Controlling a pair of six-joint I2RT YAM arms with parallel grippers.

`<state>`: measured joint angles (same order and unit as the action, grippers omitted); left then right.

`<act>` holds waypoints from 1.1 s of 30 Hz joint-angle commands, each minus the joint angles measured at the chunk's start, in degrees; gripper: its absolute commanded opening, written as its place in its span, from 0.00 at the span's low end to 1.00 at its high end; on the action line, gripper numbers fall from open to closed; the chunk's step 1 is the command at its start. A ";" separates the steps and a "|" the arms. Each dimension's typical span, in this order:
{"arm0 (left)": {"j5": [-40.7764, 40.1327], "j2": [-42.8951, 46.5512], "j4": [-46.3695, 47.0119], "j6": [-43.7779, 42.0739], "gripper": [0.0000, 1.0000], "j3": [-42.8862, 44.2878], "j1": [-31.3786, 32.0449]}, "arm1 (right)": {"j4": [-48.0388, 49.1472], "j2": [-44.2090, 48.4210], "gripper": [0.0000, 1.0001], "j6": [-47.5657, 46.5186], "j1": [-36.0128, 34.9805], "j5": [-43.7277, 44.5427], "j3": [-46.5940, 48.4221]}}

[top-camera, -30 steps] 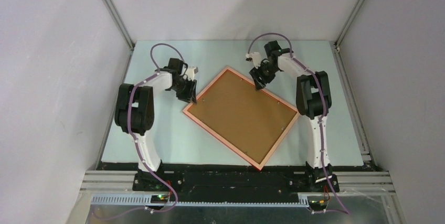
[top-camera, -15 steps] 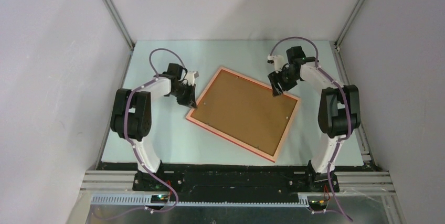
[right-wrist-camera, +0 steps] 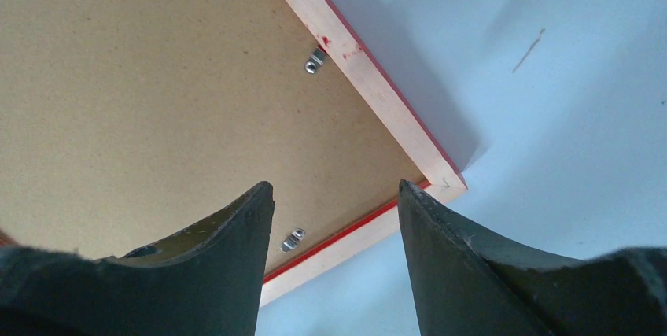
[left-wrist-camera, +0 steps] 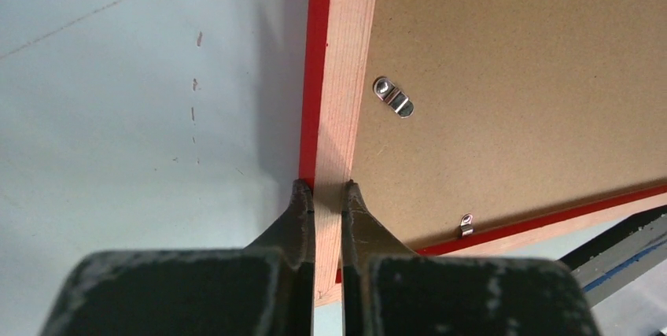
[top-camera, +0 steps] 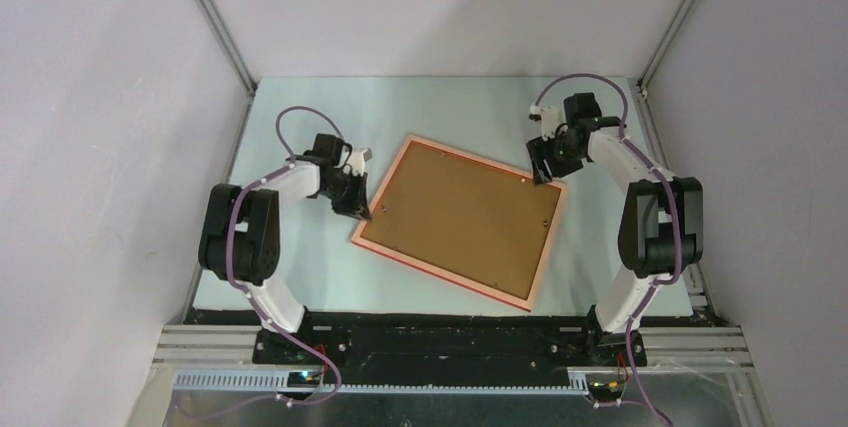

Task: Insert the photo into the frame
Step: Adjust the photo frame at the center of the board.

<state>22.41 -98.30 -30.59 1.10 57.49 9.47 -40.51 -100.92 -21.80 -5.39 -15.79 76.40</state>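
The frame (top-camera: 440, 274) lies face down on the table, with a red rim and pale wood back edges. The brown backing board (top-camera: 460, 217) fills its back. My left gripper (top-camera: 360, 209) is shut on the frame's left rail (left-wrist-camera: 346, 76), one finger on each side of the wood, near the near-left corner (left-wrist-camera: 324, 186). My right gripper (top-camera: 543, 175) is open and empty above the frame's far right corner (right-wrist-camera: 440, 179), its fingers (right-wrist-camera: 236, 226) spread wide (right-wrist-camera: 334, 186). The photo is not in view.
Small metal turn clips (left-wrist-camera: 393, 97) (right-wrist-camera: 316, 60) sit along the backing board's edges. The pale table (top-camera: 300, 267) is bounded by side walls and aluminium posts (top-camera: 215, 17). A dark rail runs along the near edge (top-camera: 450, 332).
The frame has turned counter-clockwise, toward level, with my left gripper on its left rail. My right gripper has moved right along the far edge to the far right corner.
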 commanded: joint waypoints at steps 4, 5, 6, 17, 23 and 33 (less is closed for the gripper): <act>6.38 2.19 -2.64 0.19 0.03 -2.72 -0.33 | 5.74 -0.18 0.63 -1.62 -2.65 1.60 0.36; 6.79 2.30 -3.07 -0.15 0.08 -2.77 -0.33 | 6.09 -0.97 0.63 -2.60 -3.04 1.87 0.52; 8.29 2.43 -3.34 -0.78 0.11 -2.83 -0.40 | 6.29 -1.40 0.63 -3.01 -3.26 2.09 1.03; 11.25 5.37 -8.07 -5.68 0.42 -3.80 -0.51 | 4.85 -10.09 0.60 -4.81 -5.21 0.25 9.54; 9.77 7.59 -8.40 -6.03 0.53 -2.76 -0.47 | 5.07 -10.35 0.59 -3.39 -6.06 1.45 10.31; 2.95 5.97 -6.61 -4.93 0.56 3.00 -0.50 | 3.29 -0.48 0.60 6.21 -3.45 9.01 1.30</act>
<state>28.36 -92.79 -38.79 -3.53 56.97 8.93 -36.10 -108.66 -20.23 -10.31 -10.96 81.84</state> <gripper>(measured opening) 0.558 0.593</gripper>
